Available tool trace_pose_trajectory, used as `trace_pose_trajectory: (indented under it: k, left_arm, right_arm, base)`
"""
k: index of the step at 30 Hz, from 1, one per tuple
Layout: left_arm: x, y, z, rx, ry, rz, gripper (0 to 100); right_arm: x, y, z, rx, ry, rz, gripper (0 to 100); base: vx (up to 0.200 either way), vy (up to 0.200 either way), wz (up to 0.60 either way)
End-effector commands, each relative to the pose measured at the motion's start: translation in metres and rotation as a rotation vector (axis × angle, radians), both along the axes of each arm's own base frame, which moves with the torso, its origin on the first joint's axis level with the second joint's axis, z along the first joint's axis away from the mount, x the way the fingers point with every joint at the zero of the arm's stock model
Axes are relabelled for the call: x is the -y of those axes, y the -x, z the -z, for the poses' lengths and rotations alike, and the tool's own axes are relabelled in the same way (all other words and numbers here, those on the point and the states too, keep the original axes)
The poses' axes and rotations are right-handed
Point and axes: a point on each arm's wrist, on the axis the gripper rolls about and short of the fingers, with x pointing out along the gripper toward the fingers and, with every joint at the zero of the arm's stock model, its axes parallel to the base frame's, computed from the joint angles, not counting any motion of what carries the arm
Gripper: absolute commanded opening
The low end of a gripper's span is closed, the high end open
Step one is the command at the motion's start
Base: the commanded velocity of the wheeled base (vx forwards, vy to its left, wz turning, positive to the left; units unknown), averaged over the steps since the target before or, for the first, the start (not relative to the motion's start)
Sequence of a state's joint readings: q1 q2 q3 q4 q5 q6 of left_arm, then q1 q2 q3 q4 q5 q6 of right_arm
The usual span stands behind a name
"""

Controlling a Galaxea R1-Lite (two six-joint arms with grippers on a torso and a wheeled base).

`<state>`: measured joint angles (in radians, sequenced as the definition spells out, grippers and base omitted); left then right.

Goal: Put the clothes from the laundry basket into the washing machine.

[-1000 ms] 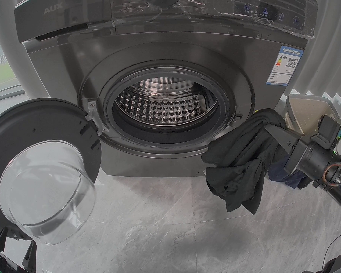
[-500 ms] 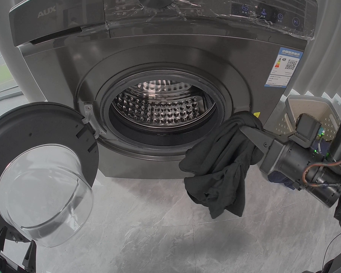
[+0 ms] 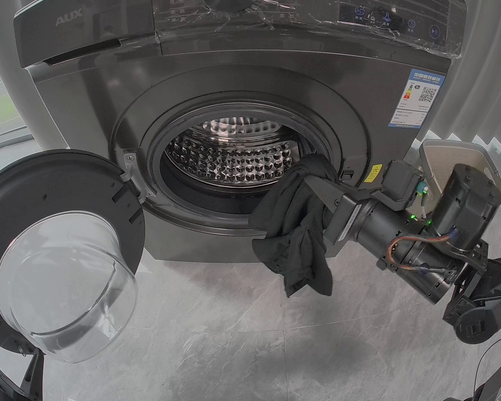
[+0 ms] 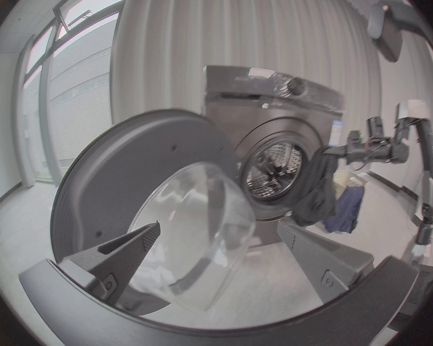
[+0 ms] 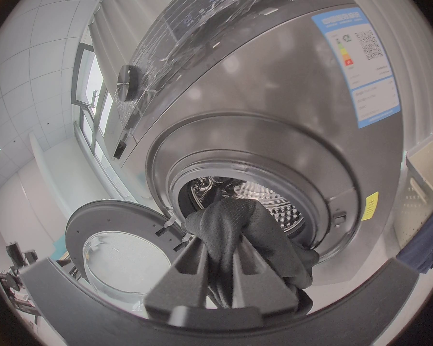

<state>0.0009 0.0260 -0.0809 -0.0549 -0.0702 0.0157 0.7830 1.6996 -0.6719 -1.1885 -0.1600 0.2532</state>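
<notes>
Over grey floor (image 3: 217, 329), right pincer (image 3: 312, 184) grips black garment (image 3: 292, 235) hiding its tips; left pincer (image 4: 217, 226) gapes.

Crumpled black garment (image 3: 292, 224) dangling at open washing machine (image 3: 234, 79) mouth — laundry basket (image 3: 448, 160) beside it.

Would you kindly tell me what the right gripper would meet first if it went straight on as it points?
Probably nothing solid: the right gripper, shut on the black garment, points into the drum. Depth is unclear; it might graze the door seal first.
</notes>
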Motion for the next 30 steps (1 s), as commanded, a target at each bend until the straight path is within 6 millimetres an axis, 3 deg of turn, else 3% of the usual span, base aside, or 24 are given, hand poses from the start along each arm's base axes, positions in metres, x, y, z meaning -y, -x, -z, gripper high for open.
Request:
trace_pose_trajectory:
  k: [1, 5, 8, 17, 22, 23, 30]
  left_arm:
    - [0.005, -0.011, -0.028, -0.081, -0.02, 0.214, 100]
    - [0.008, -0.036, -0.02, -0.287, -0.025, 0.361, 100]
    - [0.009, -0.051, -0.024, -0.35, -0.064, 0.438, 100]
    - [0.023, -0.114, -0.041, -0.385, -0.075, 0.604, 100]
    - [0.047, -0.14, -0.048, -0.397, -0.064, 0.669, 100]
    - [0.064, -0.148, -0.048, -0.419, -0.059, 0.705, 100]
    - [0.105, -0.178, -0.032, -0.43, -0.061, 0.763, 100]
  right_arm:
    - [-0.029, -0.009, 0.012, -0.009, 0.005, -0.042, 0]
    - [-0.037, -0.018, 0.007, 0.012, -0.034, -0.041, 0]
    - [-0.044, -0.022, 0.005, 0.007, -0.085, -0.055, 0]
    - [-0.068, -0.037, 0.004, 0.019, -0.118, -0.033, 0]
    - [-0.073, -0.041, 0.003, 0.021, -0.142, 0.014, 0]
    - [-0.073, -0.041, 0.002, 0.025, -0.146, 0.014, 0]
    - [-0.071, -0.039, 0.001, 0.03, -0.155, 0.015, 0]
  base:
    - [0.0, 0.0, 0.0]
    - [0.0, 0.0, 0.0]
    - [0.0, 0.0, 0.0]
    - [0.0, 0.0, 0.0]
    - [0.0, 0.0, 0.0]
    - [0.0, 0.0, 0.0]
    - [0.0, 0.0, 0.0]
